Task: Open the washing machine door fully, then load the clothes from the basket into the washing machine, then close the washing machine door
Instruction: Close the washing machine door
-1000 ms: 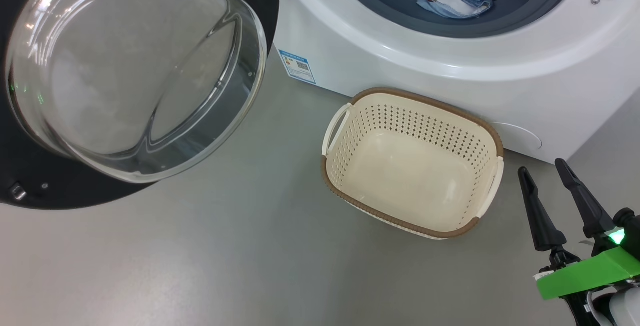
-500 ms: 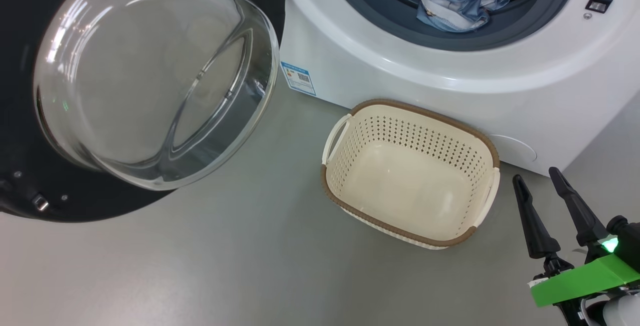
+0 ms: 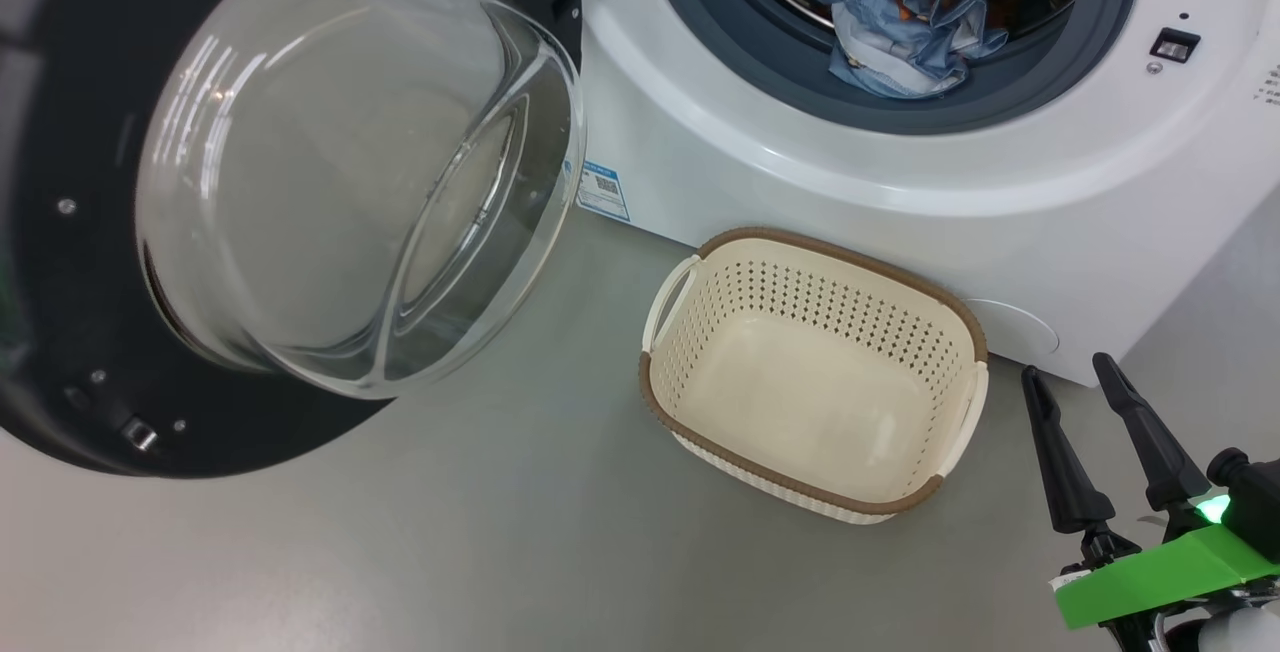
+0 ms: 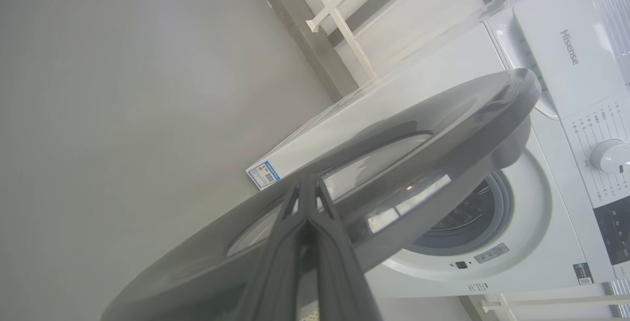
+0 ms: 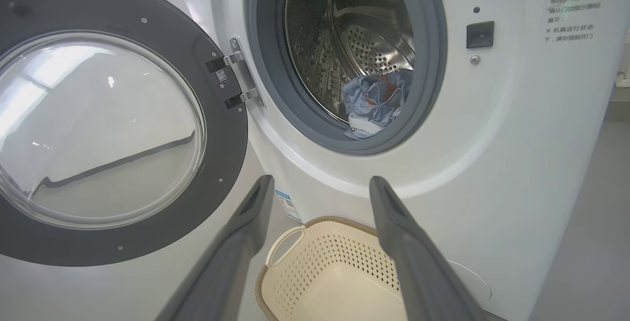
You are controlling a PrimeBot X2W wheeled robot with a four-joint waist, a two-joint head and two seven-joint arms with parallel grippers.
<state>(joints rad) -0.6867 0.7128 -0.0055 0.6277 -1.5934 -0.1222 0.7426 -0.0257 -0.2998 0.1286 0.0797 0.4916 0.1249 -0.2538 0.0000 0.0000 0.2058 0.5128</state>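
The washing machine door (image 3: 80,332) hangs open at the left, its glass bowl bulging toward me. In the left wrist view my left gripper (image 4: 306,183) is shut, with its joined fingertips lying over the door's outer face (image 4: 443,129); I cannot tell whether they touch it. The clothes (image 3: 900,22), light-blue fabric, lie at the mouth of the drum of the washing machine (image 3: 900,192), also visible as clothes (image 5: 376,102). On the floor against the machine stands the basket (image 3: 830,292), empty. My right gripper (image 3: 1065,367) is open just right of the basket, holding nothing.
Grey floor spreads in front of the machine and under the door. The door's hinge (image 5: 238,80) sits left of the grey gasket (image 5: 433,65). A white rail frame (image 4: 339,20) stands behind the machine's side.
The head camera has tilted up, so everything sits lower in the picture. The door's glass bowl now reaches the blue label, seemingly swung a little toward the machine. The right gripper stays open.
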